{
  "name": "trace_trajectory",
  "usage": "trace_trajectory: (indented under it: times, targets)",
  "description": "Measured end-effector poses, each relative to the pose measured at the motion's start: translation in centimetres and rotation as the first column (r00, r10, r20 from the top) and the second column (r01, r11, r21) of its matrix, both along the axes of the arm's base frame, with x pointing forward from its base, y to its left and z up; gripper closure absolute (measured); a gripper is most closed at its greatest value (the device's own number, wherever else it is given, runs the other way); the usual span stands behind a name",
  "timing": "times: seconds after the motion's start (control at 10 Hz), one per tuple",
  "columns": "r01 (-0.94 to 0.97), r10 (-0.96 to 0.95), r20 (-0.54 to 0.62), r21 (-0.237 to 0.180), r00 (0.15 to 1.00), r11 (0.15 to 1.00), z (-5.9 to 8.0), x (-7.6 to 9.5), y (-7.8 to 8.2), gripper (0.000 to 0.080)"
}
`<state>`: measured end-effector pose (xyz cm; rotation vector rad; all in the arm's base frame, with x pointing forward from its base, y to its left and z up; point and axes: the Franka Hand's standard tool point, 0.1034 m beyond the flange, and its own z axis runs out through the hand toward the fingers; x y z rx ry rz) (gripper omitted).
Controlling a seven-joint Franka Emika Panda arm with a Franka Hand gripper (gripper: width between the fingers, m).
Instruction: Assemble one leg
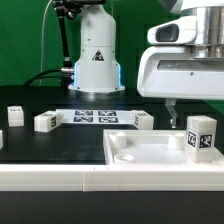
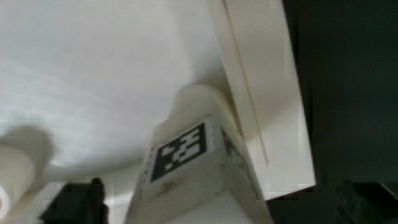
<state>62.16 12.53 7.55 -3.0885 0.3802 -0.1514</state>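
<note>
Black table point(image 1: 60, 140) against green backdrop, large white plate point(image 1: 140, 152) at front, one leg point(image 1: 201, 135) standing upright on the plate's corner at exterior view's right, gripper point(image 1: 172, 104) just beside it, released, three more legs plus marker board point(image 1: 97, 117) behind

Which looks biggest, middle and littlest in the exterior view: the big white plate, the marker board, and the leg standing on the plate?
1. The big white plate.
2. The marker board.
3. The standing leg, though it sits nearer the camera, so it looks bigger than the other legs.
</note>
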Motion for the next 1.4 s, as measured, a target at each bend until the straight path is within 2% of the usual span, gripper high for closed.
trace_trajectory:
  times: [0.4, 0.5, 0.6, 0.7, 0.8, 0.9, 1.2, 1.4]
  targets:
    - [-0.251, 0.251, 0.007, -0.038, 0.968, 0.967, 0.06, 0.21, -0.33, 0.0150]
    - [-0.261, 0.262, 0.007, -0.039, 0.965, 0.965, 0.06, 0.22, -0.41, 0.0150]
    - [-0.254, 0.254, 0.007, -0.039, 0.967, 0.967, 0.06, 0.22, -0.41, 0.0252]
    - [-0.253, 0.253, 0.007, -0.039, 0.967, 0.967, 0.06, 0.22, -0.42, 0.0252]
    - [-0.253, 0.253, 0.007, -0.039, 0.967, 0.967, 0.06, 0.23, -0.43, 0.0434]
    - [-0.250, 0.251, 0.008, -0.038, 0.968, 0.967, 0.06, 0.23, -0.43, 0.0509]
    - [-0.169, 0.170, 0.010, -0.029, 0.985, 0.985, 0.06, 0.24, -0.43, 0.0509]
    - [0.063, -0.063, 0.016, 0.009, 0.998, 0.998, 0.02, 0.36, -0.70, 0.0509]
